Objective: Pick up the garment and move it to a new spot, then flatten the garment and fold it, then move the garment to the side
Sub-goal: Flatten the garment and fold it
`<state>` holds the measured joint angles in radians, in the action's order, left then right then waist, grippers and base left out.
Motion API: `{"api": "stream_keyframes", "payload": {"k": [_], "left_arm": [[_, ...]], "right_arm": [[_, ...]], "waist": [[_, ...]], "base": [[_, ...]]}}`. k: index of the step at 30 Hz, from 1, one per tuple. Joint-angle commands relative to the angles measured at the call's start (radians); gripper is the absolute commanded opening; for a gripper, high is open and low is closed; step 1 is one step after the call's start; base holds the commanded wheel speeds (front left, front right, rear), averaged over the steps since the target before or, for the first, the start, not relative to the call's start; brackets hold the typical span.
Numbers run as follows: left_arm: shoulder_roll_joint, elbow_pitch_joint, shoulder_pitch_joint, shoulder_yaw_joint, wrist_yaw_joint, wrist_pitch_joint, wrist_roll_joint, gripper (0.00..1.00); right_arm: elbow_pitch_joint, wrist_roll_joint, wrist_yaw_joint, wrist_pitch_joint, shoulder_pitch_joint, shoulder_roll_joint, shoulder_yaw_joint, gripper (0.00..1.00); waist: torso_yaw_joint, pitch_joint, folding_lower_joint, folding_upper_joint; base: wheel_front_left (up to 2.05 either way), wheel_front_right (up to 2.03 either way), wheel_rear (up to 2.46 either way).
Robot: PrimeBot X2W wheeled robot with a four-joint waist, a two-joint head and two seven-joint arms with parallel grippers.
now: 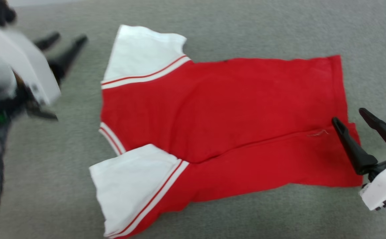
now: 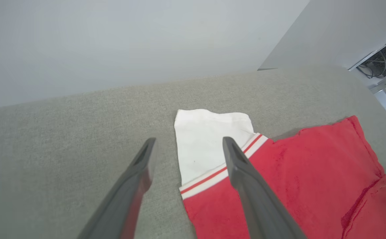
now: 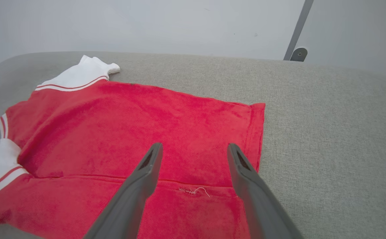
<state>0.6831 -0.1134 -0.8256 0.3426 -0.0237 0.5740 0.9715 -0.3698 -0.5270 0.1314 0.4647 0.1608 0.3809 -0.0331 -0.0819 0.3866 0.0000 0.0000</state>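
Garment [image 1: 226, 109] lies on grey upholstery [image 1: 246, 26], left end effector [image 1: 68, 38] and right end effector [image 1: 348, 116] spread, empty

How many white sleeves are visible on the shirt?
2. The far sleeve lies at the garment's left end, away from the robot. The near sleeve is at the same end, closer to the robot. Both are fully in view, neither tucked under.

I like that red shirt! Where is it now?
The red shirt lies spread on the grey surface, mid head view, between the left gripper and the right gripper.
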Motion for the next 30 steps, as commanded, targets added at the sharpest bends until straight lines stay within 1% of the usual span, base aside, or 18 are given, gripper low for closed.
{"api": "stream_keyframes", "payload": {"k": [1, 6, 7, 8, 10, 13, 16, 23, 27, 30], "left_arm": [[-0.005, -0.028, -0.027, 0.003, 0.009, 0.005, -0.005, 1.00], [-0.036, -0.252, -0.202, 0.069, 0.073, 0.061, -0.050, 1.00], [-0.044, -0.328, -0.264, 0.096, 0.096, 0.090, -0.064, 1.00], [-0.044, -0.328, -0.264, 0.096, 0.096, 0.090, -0.064, 1.00], [-0.060, -0.398, -0.319, 0.111, 0.108, 0.114, -0.066, 1.00], [-0.064, -0.495, -0.382, 0.139, 0.124, 0.153, -0.080, 1.00], [-0.076, -0.573, -0.427, 0.152, 0.139, 0.192, -0.062, 1.00], [-0.085, -0.685, -0.469, 0.174, 0.152, 0.269, -0.018, 1.00], [-0.097, -0.713, -0.473, 0.183, 0.155, 0.305, 0.017, 1.00], [-0.117, -0.714, -0.469, 0.189, 0.155, 0.345, 0.056, 1.00]], "right_arm": [[0.004, 0.009, -0.002, -0.008, 0.013, -0.004, -0.003, 1.00], [0.026, 0.009, -0.002, -0.033, 0.036, -0.014, -0.023, 1.00], [0.029, 0.007, -0.002, -0.040, 0.049, -0.016, -0.033, 1.00], [0.029, 0.007, -0.002, -0.040, 0.049, -0.016, -0.033, 1.00], [0.036, 0.006, -0.002, -0.046, 0.056, -0.019, -0.042, 1.00], [0.044, 0.003, -0.002, -0.056, 0.077, -0.022, -0.058, 1.00], [0.049, 0.007, -0.002, -0.063, 0.088, -0.027, -0.068, 1.00], [0.056, 0.012, -0.002, -0.070, 0.098, -0.032, -0.070, 1.00], [0.059, 0.013, -0.002, -0.071, 0.100, -0.034, -0.069, 1.00], [0.061, 0.013, -0.002, -0.068, 0.101, -0.034, -0.070, 1.00]], "waist": [[-0.048, 0.038, 0.0000, 0.0000], [-0.095, 0.078, 0.0000, 0.0000], [-0.110, 0.100, 0.0000, 0.0000], [-0.110, 0.100, 0.0000, 0.0000], [-0.124, 0.120, 0.0000, 0.0000], [-0.144, 0.146, 0.0000, 0.0000], [-0.160, 0.168, 0.0000, 0.0000], [-0.174, 0.196, 0.0000, 0.0000], [-0.172, 0.201, 0.0000, 0.0000], [-0.168, 0.202, 0.0000, 0.0000]], "base": [[0.00, 0.00, 0.00], [0.00, 0.00, 0.00], [0.00, 0.00, 0.00], [0.00, 0.00, 0.00], [0.00, 0.00, 0.00], [0.00, 0.00, 0.00], [0.00, 0.00, 0.00], [0.00, 0.00, 0.00], [0.00, 0.00, 0.00], [0.00, 0.00, 0.00]]}}
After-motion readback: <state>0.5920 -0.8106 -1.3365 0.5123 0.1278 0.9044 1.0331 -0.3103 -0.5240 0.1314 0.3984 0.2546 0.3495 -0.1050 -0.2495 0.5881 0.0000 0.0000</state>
